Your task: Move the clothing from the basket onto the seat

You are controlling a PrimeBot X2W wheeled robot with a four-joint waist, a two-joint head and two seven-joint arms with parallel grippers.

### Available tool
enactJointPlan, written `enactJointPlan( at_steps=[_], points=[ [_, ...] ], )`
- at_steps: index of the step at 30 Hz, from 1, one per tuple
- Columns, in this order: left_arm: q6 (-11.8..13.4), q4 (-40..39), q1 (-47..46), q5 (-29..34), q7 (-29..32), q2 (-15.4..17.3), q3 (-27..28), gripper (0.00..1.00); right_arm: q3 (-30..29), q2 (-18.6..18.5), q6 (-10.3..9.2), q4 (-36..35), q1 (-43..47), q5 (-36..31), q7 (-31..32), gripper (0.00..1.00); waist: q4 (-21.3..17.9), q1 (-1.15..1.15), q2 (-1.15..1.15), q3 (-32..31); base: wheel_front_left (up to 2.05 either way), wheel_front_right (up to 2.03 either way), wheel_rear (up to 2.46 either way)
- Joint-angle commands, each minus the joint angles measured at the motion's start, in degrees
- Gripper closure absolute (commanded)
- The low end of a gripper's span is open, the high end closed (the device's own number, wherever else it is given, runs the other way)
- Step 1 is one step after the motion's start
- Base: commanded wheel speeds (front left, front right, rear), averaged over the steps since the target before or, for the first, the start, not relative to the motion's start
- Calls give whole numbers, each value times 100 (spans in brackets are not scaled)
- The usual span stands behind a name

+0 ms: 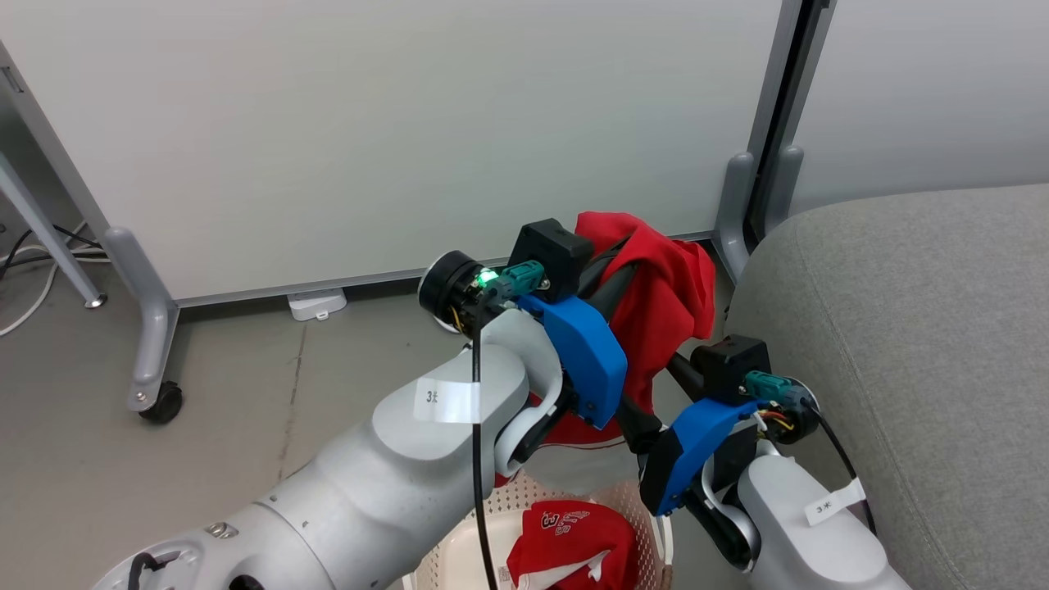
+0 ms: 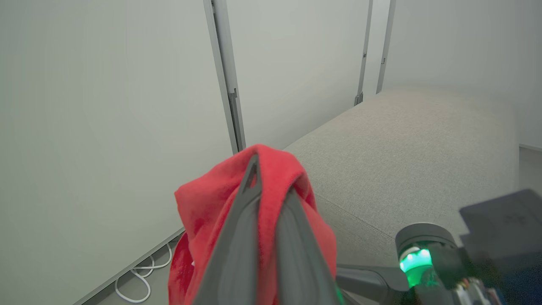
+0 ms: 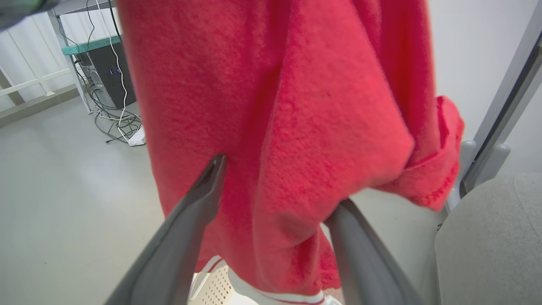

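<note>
left end effector [image 2: 273,178] – clamped on red garment [image 2: 203,203] | right end effector [image 3: 281,182] – wide, straddling it | head view – jersey [image 1: 574,545] in basket [image 1: 447,565]

Lab: wheeled partition panels [image 1: 369,123], loose cables [image 3: 108,120]

A pale white partition panel [image 1: 369,123] stands on a grey floor [image 1: 246,426]; its curved grey metal foot [image 1: 152,344] ends in a black castor wheel [image 1: 161,403]; a small white plastic box [image 1: 316,304] lies against the panel's base. In the right wrist view a black computer tower [image 3: 108,80] sits under a teal-topped desk [image 3: 84,45] (tangled dark cables [image 3: 114,123] and a white power strip [image 3: 136,137] lie on the floor beside it); in the left wrist view a looped white cable [image 2: 142,271] rests at a panel's foot.
</note>
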Motion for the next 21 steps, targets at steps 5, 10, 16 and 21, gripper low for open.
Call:
enactJointPlan(
  at_steps=[5,10,16,21],
  points=[
    [-31,38,-74,-39,-44,-2,-34,100,316,-38,3,320,-324,264,-204,100,-44,0,0,-12,0,0,0],
    [-38,100,-61,-76,-46,-2,-51,100,457,-100,3,514,-383,453,-328,100,-93,0,0,-24,0,0,0],
    [-53,164,-48,-144,-63,-2,-62,100,602,-219,3,651,-445,492,-433,100,-148,0,0,-47,0,0,0],
    [-66,205,-47,-152,-83,-1,-67,100,657,-218,3,741,-488,498,-501,100,-170,0,0,-63,0,0,0]
  ],
)
